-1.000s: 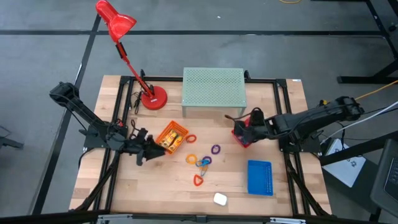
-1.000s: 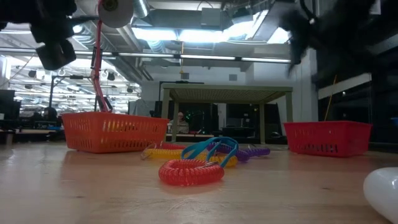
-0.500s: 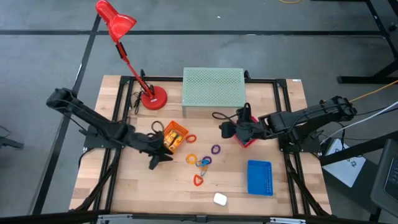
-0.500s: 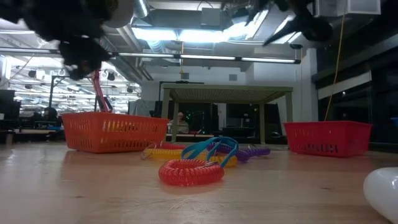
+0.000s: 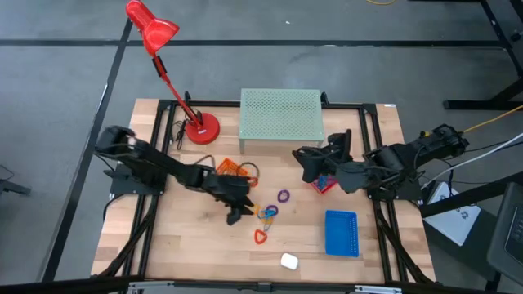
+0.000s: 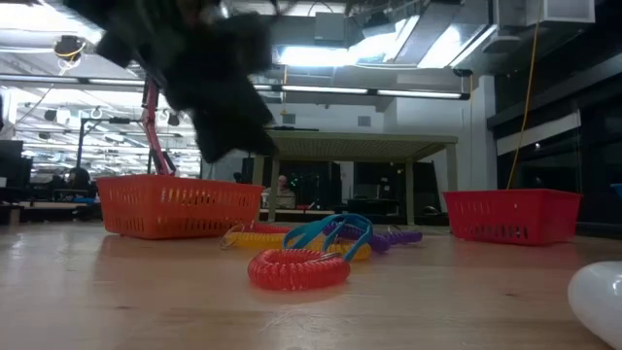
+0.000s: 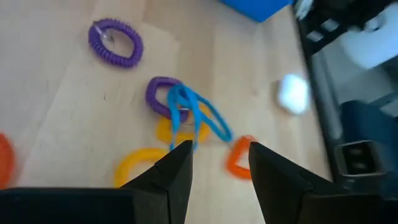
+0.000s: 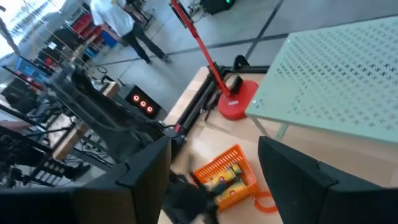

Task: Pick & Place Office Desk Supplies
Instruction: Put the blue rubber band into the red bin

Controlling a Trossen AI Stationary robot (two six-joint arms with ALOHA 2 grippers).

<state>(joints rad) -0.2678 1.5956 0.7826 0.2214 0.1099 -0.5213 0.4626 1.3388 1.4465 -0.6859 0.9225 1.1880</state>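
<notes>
Left gripper (image 7: 214, 171): fingers spread, above table centre | tangle of thin blue, purple, yellow coiled plastic loops (image 7: 183, 115) just ahead, nearer this arm | right gripper (image 5: 315, 159): spread, by red mesh basket (image 5: 324, 183)

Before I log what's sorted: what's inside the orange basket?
The orange basket holds yellow tubes with dark markings; how many is unclear. The left arm crosses over it from above, covering part of its inside.

In the low view the left arm (image 6: 199, 73) is showing only as a dark blur, the white object (image 6: 598, 301) is being cut by the frame edge, and the red basket (image 5: 325, 184) is in full view.
</notes>
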